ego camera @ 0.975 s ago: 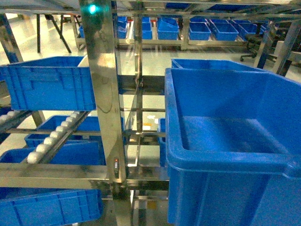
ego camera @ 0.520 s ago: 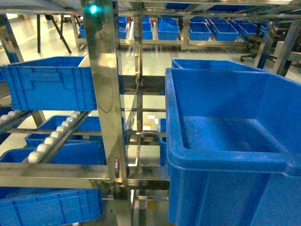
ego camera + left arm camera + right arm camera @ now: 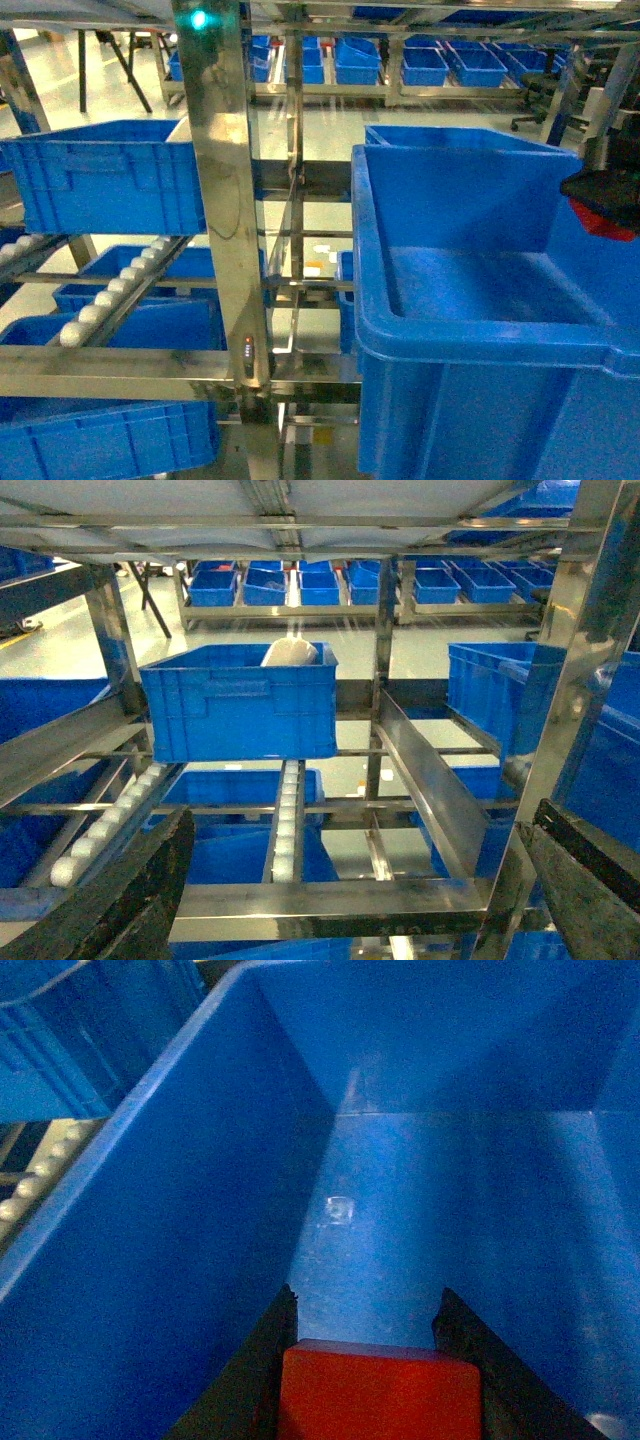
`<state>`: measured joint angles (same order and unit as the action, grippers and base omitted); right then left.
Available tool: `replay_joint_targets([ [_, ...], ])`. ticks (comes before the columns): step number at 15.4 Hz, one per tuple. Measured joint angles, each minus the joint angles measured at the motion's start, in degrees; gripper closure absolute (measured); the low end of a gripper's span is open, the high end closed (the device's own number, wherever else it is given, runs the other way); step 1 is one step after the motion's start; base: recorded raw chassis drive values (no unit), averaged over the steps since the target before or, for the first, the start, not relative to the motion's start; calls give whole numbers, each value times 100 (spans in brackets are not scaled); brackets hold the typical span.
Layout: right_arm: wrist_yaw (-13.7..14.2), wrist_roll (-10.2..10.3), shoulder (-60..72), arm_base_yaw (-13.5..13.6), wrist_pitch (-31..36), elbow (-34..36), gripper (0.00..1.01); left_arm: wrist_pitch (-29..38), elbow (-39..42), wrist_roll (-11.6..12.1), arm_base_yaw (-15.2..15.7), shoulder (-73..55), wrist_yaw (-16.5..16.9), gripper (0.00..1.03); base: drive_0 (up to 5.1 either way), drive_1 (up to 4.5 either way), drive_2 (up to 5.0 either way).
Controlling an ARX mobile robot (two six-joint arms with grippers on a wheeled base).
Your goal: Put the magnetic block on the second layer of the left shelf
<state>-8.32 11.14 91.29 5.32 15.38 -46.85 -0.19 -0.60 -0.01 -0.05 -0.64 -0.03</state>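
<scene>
A large blue crate (image 3: 480, 330) fills the right; a smaller blue crate (image 3: 240, 700) sits on the roller shelf (image 3: 110, 815), holding something white (image 3: 290, 652), perhaps a bag.

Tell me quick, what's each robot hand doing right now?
Left gripper: open, holding nothing.
Right gripper: closed on the red magnetic block, above the blue crate.

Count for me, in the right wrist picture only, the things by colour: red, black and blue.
Red: 1, the red block.
Black: 2, the gripper fingers on either side of it.
Blue: 2, the large crate below and a ribbed crate at upper left.
Total: 5.
</scene>
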Motion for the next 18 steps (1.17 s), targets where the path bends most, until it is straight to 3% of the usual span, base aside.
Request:
replay_joint_targets([
  [3,188,-50,1054,149,-146,-896,68,0,0,0,0,0,0,5,0,0,0],
  [4,409,-271,1325,247,-39,-1134,68,0,0,0,-2,0,0,5,0,0,0],
  [6,1071,-964,1631,426,304,-1270,64,0,0,0,0,2,0,5,0,0,0],
  [8,1403,-1283,1517,442,719,-1082,39,0,0,0,0,2,0,5,0,0,0],
  [11,1606,-1292,1104,444,1095,-396,3,0,0,0,0,0,0,5,0,0,0],
  [13,1657,-1073,485,450,1187,227,3,0,0,0,0,0,0,5,0,0,0],
  [16,1753,-525,-575,319,1172,927,3,0,0,0,0,2,0,5,0,0,0],
  [18,1773,-437,-1359,273,1014,1440,3,0,0,0,0,0,0,5,0,0,0],
])
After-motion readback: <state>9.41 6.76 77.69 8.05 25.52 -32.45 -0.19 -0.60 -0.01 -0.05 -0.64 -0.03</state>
